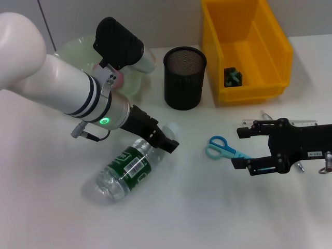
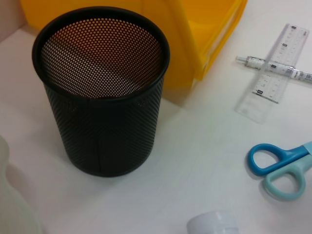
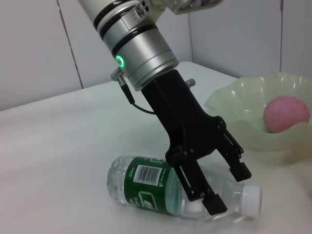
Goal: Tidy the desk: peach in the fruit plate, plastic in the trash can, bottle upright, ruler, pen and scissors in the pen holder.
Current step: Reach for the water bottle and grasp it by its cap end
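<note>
Pink peach (image 1: 115,79) in fruit plate (image 1: 72,49), left hand (image 3: 222,187) open astride bottle (image 1: 124,168), right hand (image 1: 246,148) open.

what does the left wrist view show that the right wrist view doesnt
Only the left wrist view shows the black mesh pen holder, the yellow bin, the clear ruler with the pen lying across it, and the blue scissors.

Only the right wrist view shows the left gripper, open, straddling the lying bottle's neck, plus the peach in the green fruit plate.

Both share the bottle: just its white cap in the left wrist view, the whole bottle in the right.
</note>
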Robot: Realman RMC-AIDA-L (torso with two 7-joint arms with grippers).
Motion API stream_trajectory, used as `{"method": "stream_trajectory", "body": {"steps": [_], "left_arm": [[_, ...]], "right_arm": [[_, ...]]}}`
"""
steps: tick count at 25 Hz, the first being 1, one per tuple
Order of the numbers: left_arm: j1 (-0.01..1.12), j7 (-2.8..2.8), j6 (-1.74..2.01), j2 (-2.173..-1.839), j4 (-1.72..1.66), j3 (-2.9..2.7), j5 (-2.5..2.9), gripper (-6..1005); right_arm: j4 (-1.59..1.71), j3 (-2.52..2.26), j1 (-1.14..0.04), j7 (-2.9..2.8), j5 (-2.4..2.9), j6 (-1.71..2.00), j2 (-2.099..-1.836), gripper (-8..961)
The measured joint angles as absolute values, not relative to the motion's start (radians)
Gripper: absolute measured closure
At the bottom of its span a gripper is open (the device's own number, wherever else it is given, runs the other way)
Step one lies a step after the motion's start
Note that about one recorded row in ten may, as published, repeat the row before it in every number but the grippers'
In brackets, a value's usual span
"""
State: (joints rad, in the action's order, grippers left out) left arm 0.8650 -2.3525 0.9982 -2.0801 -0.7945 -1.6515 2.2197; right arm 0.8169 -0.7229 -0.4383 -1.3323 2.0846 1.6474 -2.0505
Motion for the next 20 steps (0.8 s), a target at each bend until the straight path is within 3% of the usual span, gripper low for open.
{"method": "stream_trajectory", "body": {"steps": [20], "left_arm": [[0.873, -2.352, 0.950, -2.080, -0.784, -1.672, 2.186, 171]], "right_arm": [[0.814, -0.722, -0.454, -1.345, 2.087, 1.645, -2.045, 160]]}}
